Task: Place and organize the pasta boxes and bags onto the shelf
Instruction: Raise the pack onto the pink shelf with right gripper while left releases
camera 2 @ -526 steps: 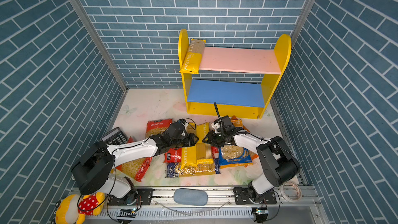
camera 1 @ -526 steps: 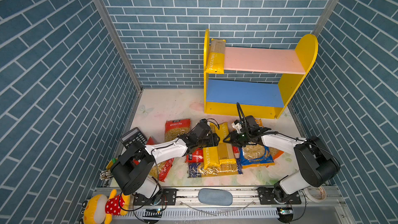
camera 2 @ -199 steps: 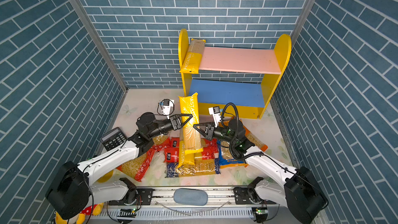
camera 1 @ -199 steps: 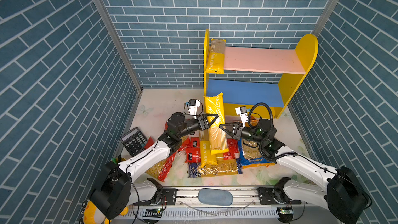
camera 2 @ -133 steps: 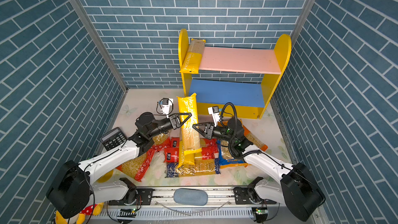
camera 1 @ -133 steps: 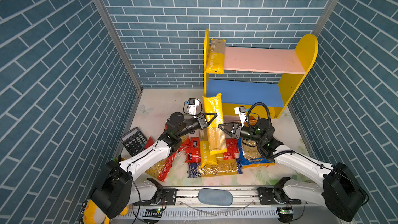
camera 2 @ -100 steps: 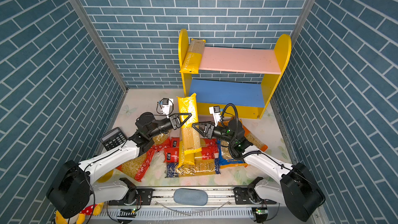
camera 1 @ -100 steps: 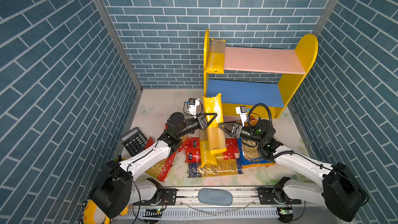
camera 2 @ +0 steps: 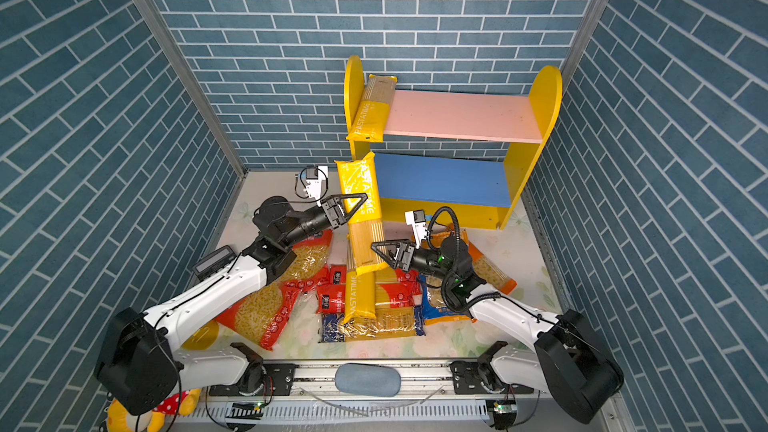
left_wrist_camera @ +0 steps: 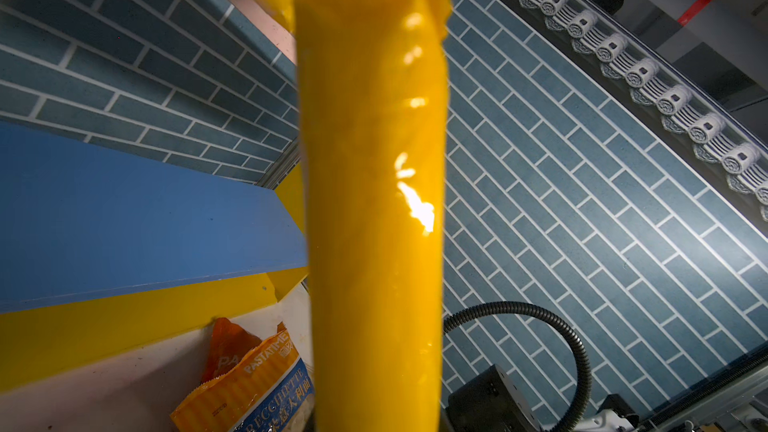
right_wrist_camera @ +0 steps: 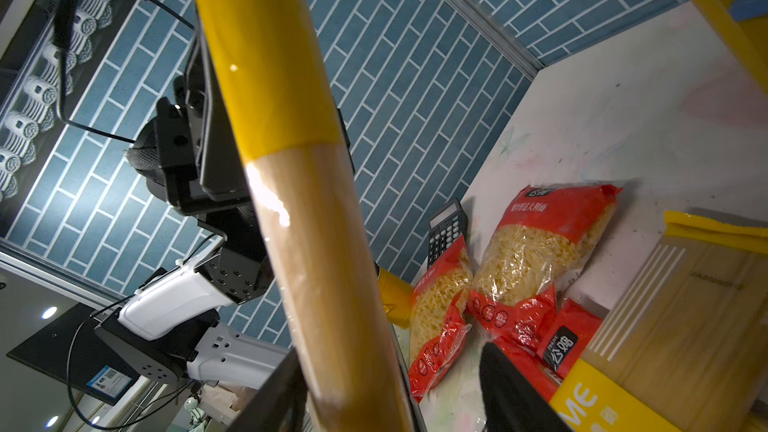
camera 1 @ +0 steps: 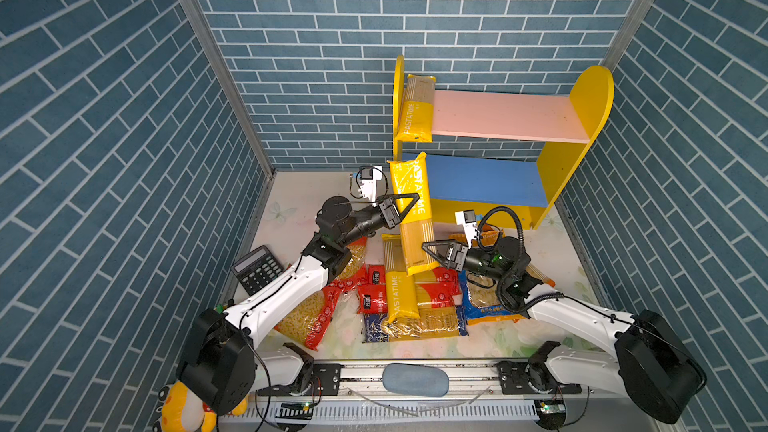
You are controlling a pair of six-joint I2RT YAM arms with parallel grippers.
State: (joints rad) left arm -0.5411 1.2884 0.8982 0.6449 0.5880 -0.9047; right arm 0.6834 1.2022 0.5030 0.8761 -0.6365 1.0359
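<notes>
One long PASTATIME pack (camera 1: 409, 184) hangs upright just before the shelf (camera 1: 582, 118). The left gripper (camera 1: 409, 207) pinches its yellow top to carry it; the right gripper (camera 1: 430, 253) straddles the lower end, jaws wide, perhaps guiding.

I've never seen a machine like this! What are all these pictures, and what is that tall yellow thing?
It is a robot with two white arms, each ending in two fingers. Two pictures look down from above; the other two come from small cameras on the arms' wrists. The left fingers are shut on the tall yellow thing, a long pasta pack, holding it upright. The right fingers stand open around its lower end. More pasta bags lie on the table near a calculator, and another pack rests on the pink board of the shelf.
</notes>
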